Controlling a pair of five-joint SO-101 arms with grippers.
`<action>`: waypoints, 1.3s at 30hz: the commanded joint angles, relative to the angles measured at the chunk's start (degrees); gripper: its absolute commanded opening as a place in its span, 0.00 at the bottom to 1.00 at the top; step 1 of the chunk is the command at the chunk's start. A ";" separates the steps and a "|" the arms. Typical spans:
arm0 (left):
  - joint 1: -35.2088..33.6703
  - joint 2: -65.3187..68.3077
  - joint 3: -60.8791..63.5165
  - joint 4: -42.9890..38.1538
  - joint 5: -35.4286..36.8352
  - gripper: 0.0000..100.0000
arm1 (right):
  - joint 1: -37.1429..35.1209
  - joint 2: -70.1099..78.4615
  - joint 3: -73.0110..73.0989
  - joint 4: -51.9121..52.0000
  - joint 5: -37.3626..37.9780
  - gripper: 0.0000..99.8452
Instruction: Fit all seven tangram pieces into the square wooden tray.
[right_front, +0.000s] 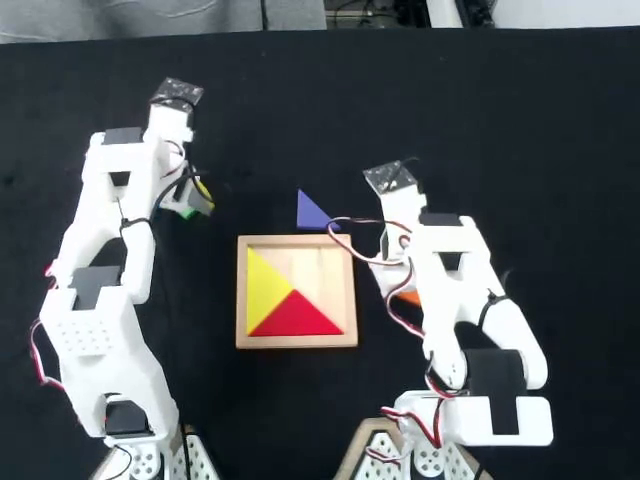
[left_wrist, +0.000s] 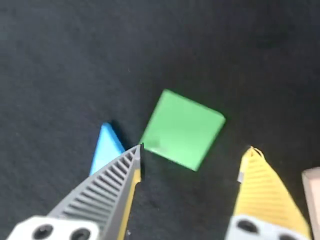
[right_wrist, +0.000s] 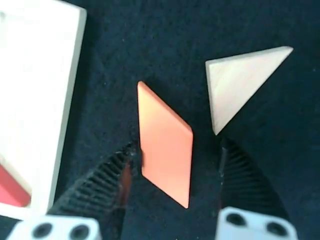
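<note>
The square wooden tray (right_front: 297, 341) lies mid-table with a yellow triangle (right_front: 266, 287) and a red triangle (right_front: 297, 316) inside. A dark blue triangle (right_front: 311, 210) lies on the cloth just beyond it. My left gripper (left_wrist: 192, 152) is open over a green square (left_wrist: 181, 128); a light blue triangle (left_wrist: 106, 147) lies beside one finger. My right gripper (right_wrist: 175, 152) is open astride an orange parallelogram (right_wrist: 166, 142), with a pale wooden triangle (right_wrist: 237, 82) close by. In the high view the green square (right_front: 190, 212) and the orange piece (right_front: 408, 297) peek out from under the arms.
Black cloth (right_front: 520, 130) covers the table. The left arm (right_front: 110, 270) stands left of the tray and the right arm (right_front: 455, 300) right of it. The tray's wall (right_wrist: 65, 115) runs close to the right gripper.
</note>
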 joint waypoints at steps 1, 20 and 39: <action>0.22 -1.14 -3.65 4.04 1.14 0.31 | -1.14 -2.95 -0.13 -1.32 1.32 0.17; -6.64 -52.48 45.23 -7.30 9.93 0.31 | -1.32 -15.87 -0.84 7.91 -2.46 0.01; -12.09 -54.24 67.74 -30.95 20.75 0.31 | -24.09 -22.02 2.51 7.30 -15.74 0.02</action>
